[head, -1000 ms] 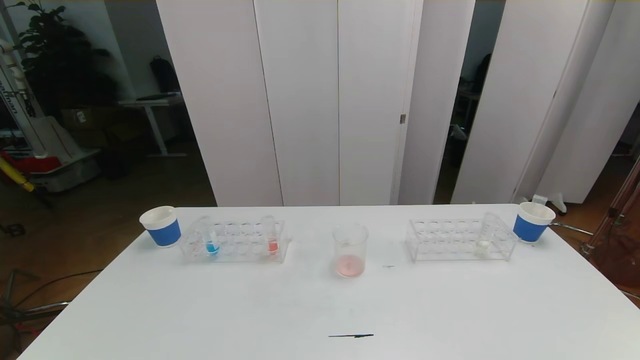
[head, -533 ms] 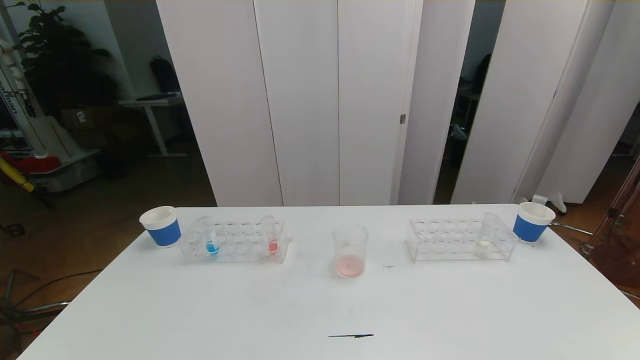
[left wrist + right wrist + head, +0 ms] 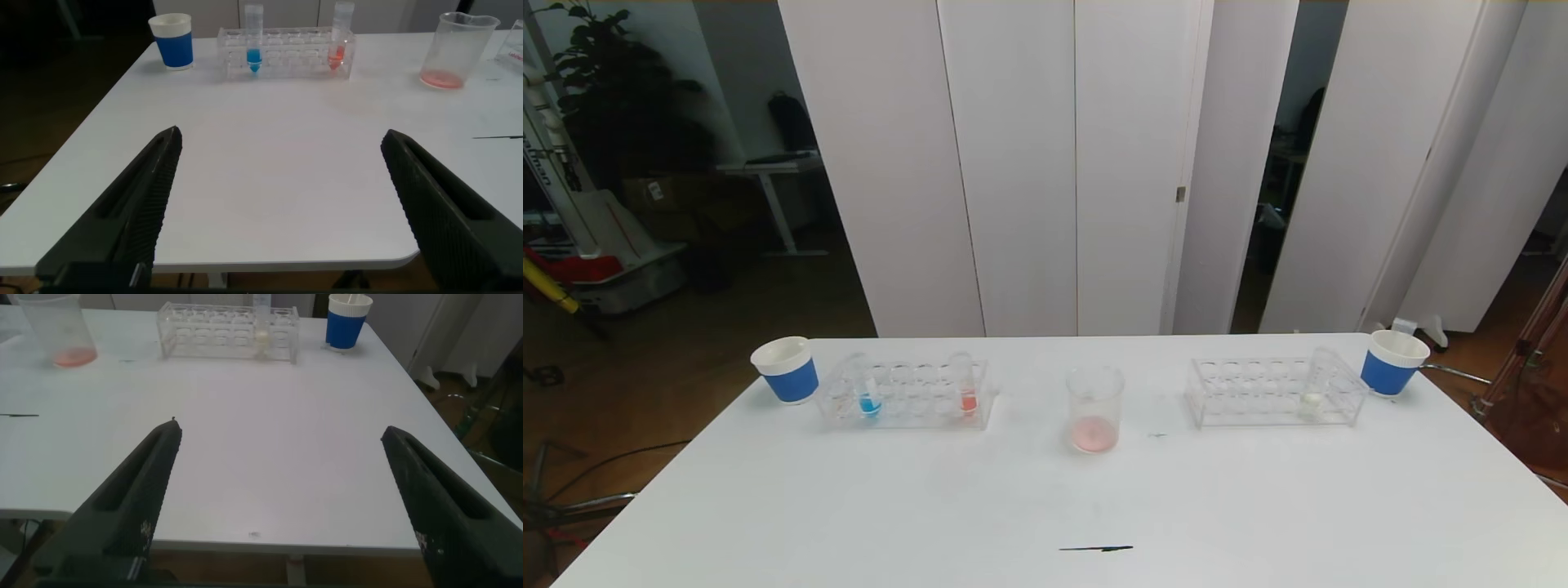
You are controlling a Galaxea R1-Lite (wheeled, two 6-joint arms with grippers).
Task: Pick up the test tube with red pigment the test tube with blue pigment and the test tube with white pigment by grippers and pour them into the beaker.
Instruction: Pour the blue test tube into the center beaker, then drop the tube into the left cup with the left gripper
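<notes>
Blue tube: the test tube with blue pigment stands upright in the left rack, the red tube in the same rack.
White tube: the test tube with white pigment, upright in the right rack.
Beaker: the beaker sits between the racks on the surface, pink liquid at its bottom.
Left hand: released, empty, at the near edge; blue tube lies ahead, nearer this arm.
Right hand: released, empty, nearer the white tube.

The test tube with white pigment is standing still in the clear rack on the robot's right, unchanged from before.
</notes>
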